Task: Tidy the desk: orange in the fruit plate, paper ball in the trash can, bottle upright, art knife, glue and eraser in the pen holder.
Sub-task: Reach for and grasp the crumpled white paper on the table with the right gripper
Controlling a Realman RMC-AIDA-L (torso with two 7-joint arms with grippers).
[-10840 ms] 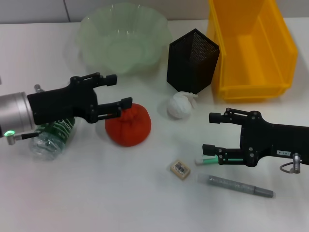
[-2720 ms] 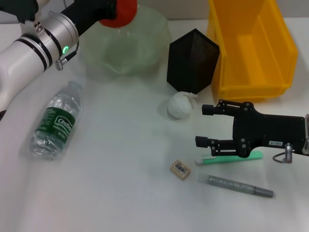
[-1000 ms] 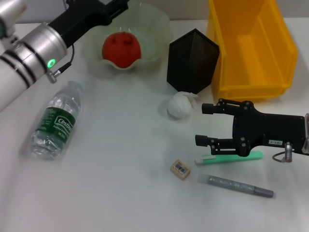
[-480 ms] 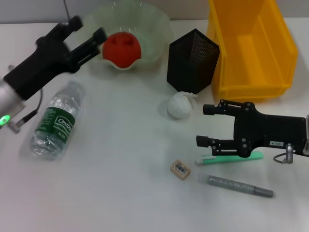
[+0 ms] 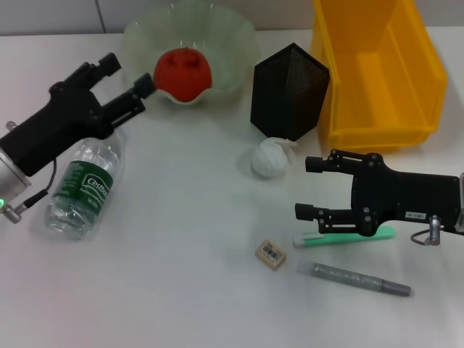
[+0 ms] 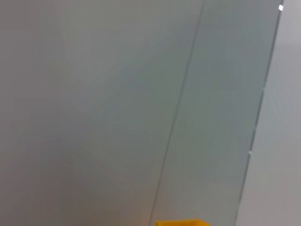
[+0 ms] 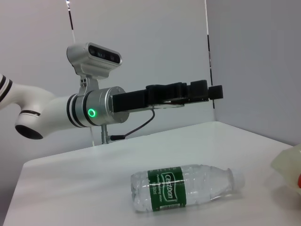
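Observation:
The orange (image 5: 183,72) rests inside the fruit plate (image 5: 233,42) at the back. My left gripper (image 5: 129,74) hovers open and empty just left of the plate, above the cap end of the bottle (image 5: 80,188), which lies on its side. The right wrist view shows the same bottle (image 7: 183,188) lying flat under the left gripper (image 7: 188,92). My right gripper (image 5: 306,187) stands open at the right, over the green glue (image 5: 348,235). The paper ball (image 5: 270,158) sits against the pen holder (image 5: 290,90). The eraser (image 5: 270,253) and the grey art knife (image 5: 355,278) lie near the front.
The yellow trash can (image 5: 377,72) stands at the back right beside the pen holder. A sliver of the trash can (image 6: 181,222) shows in the left wrist view, otherwise only wall. Bare white table lies between the bottle and the eraser.
My left gripper has drawn back from over the fruit plate, moving left and up above the bottle, with the orange left in the plate. The right arm has stayed put.

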